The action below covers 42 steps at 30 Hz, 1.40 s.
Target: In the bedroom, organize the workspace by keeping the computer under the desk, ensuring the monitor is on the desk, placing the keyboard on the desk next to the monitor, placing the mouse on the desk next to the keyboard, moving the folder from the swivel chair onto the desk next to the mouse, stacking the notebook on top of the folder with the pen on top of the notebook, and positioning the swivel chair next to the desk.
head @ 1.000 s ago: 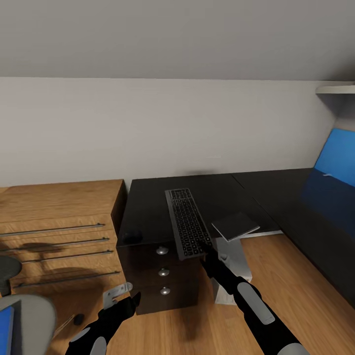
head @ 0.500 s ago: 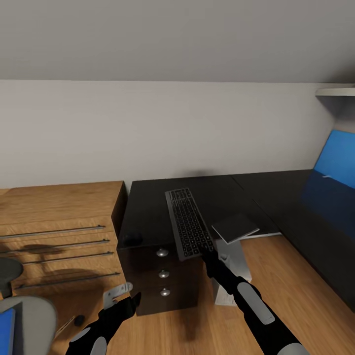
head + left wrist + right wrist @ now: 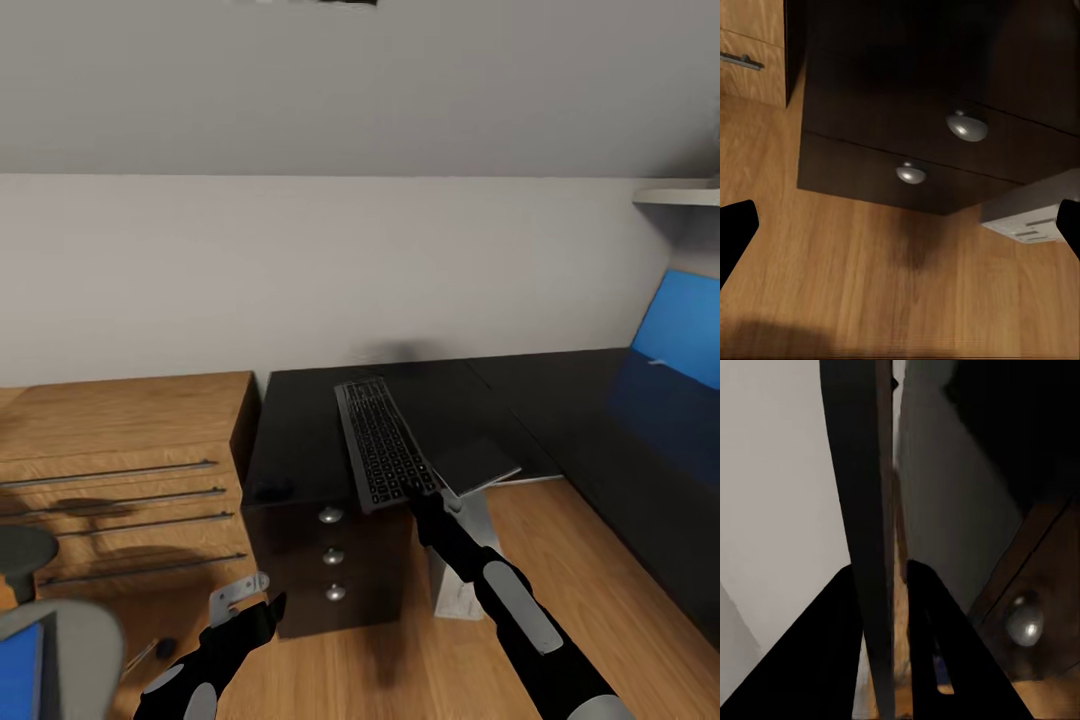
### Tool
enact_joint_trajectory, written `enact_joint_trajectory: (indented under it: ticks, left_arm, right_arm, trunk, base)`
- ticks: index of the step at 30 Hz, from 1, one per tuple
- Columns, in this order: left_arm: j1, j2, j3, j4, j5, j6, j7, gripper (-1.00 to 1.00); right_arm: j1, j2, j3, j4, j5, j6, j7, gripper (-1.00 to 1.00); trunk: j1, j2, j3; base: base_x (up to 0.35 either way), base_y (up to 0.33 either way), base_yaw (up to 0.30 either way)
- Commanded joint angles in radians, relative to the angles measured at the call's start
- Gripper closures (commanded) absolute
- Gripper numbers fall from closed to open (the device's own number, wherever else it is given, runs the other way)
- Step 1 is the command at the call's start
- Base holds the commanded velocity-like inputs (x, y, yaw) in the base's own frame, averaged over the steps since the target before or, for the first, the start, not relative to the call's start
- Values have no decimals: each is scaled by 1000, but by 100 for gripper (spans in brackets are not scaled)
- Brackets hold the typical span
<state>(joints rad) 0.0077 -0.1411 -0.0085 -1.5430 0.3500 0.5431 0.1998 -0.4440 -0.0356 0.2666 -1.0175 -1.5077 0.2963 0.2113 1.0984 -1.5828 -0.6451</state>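
The dark grey keyboard (image 3: 380, 452) lies lengthwise over the black desk (image 3: 300, 430), its near end past the front edge. My right gripper (image 3: 417, 497) is shut on that near end; in the right wrist view the keyboard (image 3: 859, 472) runs edge-on between my right gripper's (image 3: 881, 585) fingers. The small black mouse (image 3: 270, 490) sits at the desk's front left corner. The light grey computer (image 3: 465, 560) stands on the floor beside the drawers, also seen as the computer (image 3: 1035, 214). My left gripper (image 3: 250, 598) hangs open, low before the drawers. The blue folder (image 3: 20, 670) lies on the swivel chair (image 3: 75, 635).
A light wooden dresser (image 3: 120, 470) with bar handles stands left of the desk. The drawers carry round silver knobs (image 3: 966, 125). A large blue panel (image 3: 680, 335) stands on the desk's right wing under a white shelf (image 3: 680, 195). Wood floor (image 3: 620, 590) lies open at right.
The head view has tilted slightly upward. My right gripper has carried the keyboard a little farther over the desk. The left arm holds still.
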Motion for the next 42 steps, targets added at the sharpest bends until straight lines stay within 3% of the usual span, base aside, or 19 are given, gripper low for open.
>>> enact_joint_trajectory:
  ticks: [1,6,7,11,17,25,33,42]
  left_arm:
    - [0,0,-1,-2,11,3,9,-100]
    - [0,0,-1,-2,10,3,9,-100]
    - [0,0,-1,-2,10,3,9,-100]
    - [0,0,-1,-2,10,3,9,-100]
    - [0,0,-1,-2,11,3,9,-100]
    - [1,-6,-11,-5,9,2,10,-100]
    - [9,19,-9,-34,10,3,12,-100]
    - [9,21,-8,-35,10,4,12,-100]
  right_arm:
    - [8,-2,2,-23,-3,1,1,100]
    - [72,-7,0,-160,0,0,-24,100]
    - [106,-15,-3,-237,1,-2,-51,100]
    - [132,-35,-6,-296,-1,-11,-68,100]
    - [165,-90,-6,-386,-17,-9,-68,100]
    - [176,-88,-45,-345,-32,-47,-85,100]
    - [176,-99,5,-349,-13,-3,-61,100]
    - [176,-100,8,-350,-13,6,-62,100]
  trunk:
    - [-4,7,2]
    - [-24,42,18]
    - [-27,49,21]
    - [-43,77,34]
    - [-66,119,53]
    - [-66,119,53]
    - [-66,119,53]
    - [-66,119,53]
  base:
    - [-275,-28,0]
    - [-309,-80,0]
    - [-316,-166,0]
    - [-305,-190,0]
    - [-273,-196,0]
    - [-18,-11,0]
    - [0,0,0]
    - [0,0,0]
